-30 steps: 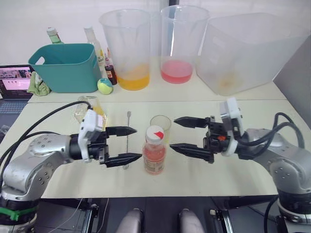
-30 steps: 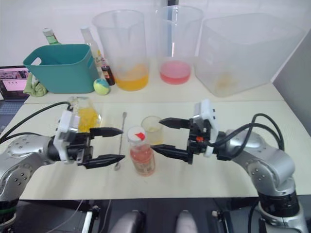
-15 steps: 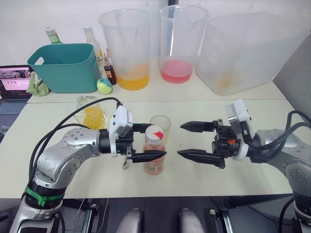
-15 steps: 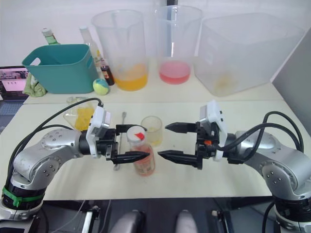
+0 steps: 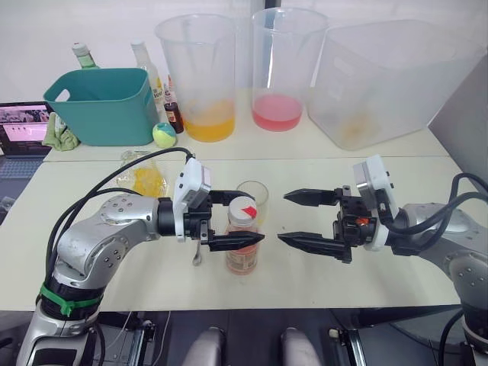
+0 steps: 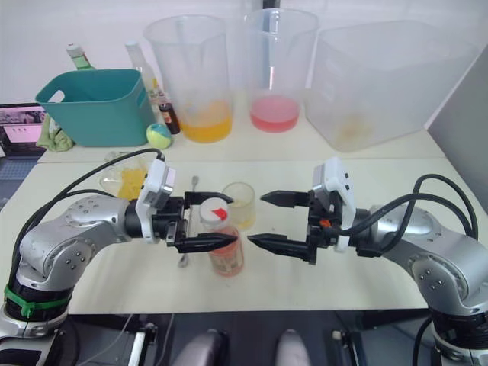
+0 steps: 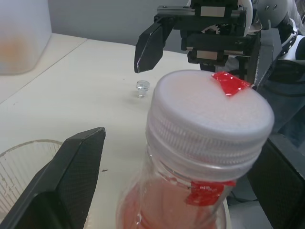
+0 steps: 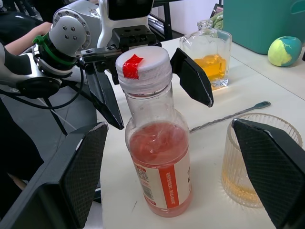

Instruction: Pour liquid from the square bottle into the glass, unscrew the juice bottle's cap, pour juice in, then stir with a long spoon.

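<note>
You were at the uncapping step: the small ribbed clear glass (image 8: 259,157) already held yellow liquid, and the slim pink-liquid plastic juice bottle (image 5: 242,245) stood just in front of it, round white red-marked cap (image 7: 209,112) on. Your left gripper (image 5: 242,219) had its fingers spread around the bottle's neck, not touching. Your right gripper (image 5: 296,218) waited open beside it. Next, you needed to steady the bottle and twist. One square amber-liquid bottle (image 8: 211,54), one twisted silver spoon (image 8: 228,118), three big clear plastic containers behind.
</note>
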